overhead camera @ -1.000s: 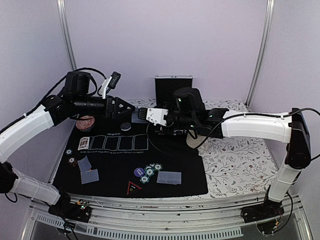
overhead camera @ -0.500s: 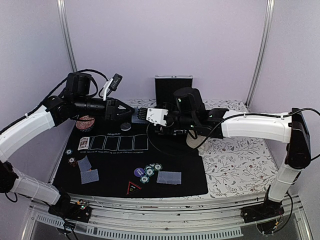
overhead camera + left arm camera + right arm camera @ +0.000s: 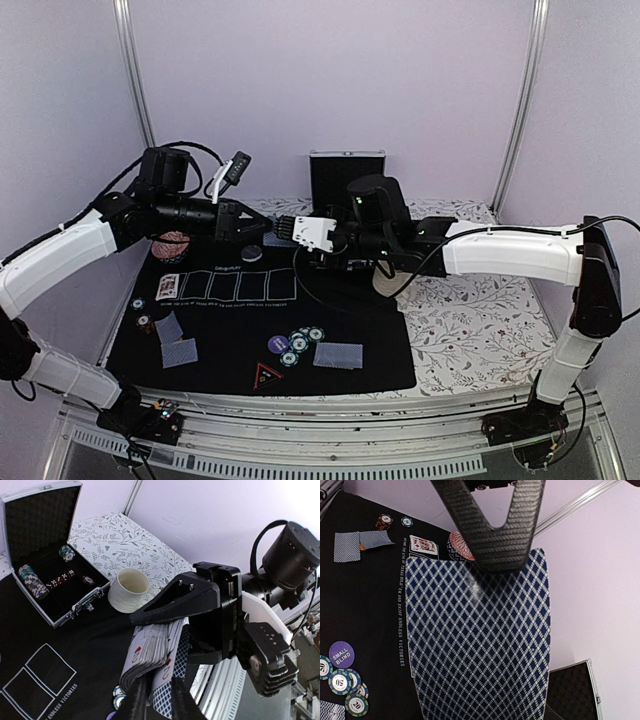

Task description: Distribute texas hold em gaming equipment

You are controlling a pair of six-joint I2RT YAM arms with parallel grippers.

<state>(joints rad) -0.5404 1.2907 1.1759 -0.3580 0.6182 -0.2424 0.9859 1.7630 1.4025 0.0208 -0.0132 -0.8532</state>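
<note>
The deck of playing cards (image 3: 150,655) is up in the air over the far side of the black mat (image 3: 350,330), clamped flat in the right tool (image 3: 285,228), and the right wrist view is filled with its blue diamond back under that tool's carbon finger. In comes the left tool (image 3: 258,228), nose to nose with the right one: its fingers (image 3: 135,705) are set narrow at the deck's lower edge with one offset card (image 3: 167,695) between them, though whether they actually pinch that card I cannot tell. Down on the mat, the green-and-white poker chips (image 3: 300,342) sit in a small cluster near the front, touching the purple button (image 3: 278,344) on their left, with a face-down pair of cards (image 3: 338,355) just to their right. Over on the left there is a second face-down pair (image 3: 176,340), and beyond it a single face-up card (image 3: 168,286) lies at the left end of the row of printed boxes. A reddish round container (image 3: 172,244) stands at the mat's far-left corner, below the left arm. Behind it all the open case (image 3: 45,555) holds more chips and red dice, and the cream mug (image 3: 129,589) stands upright just beside it on the floral tabletop (image 3: 470,320).
</note>
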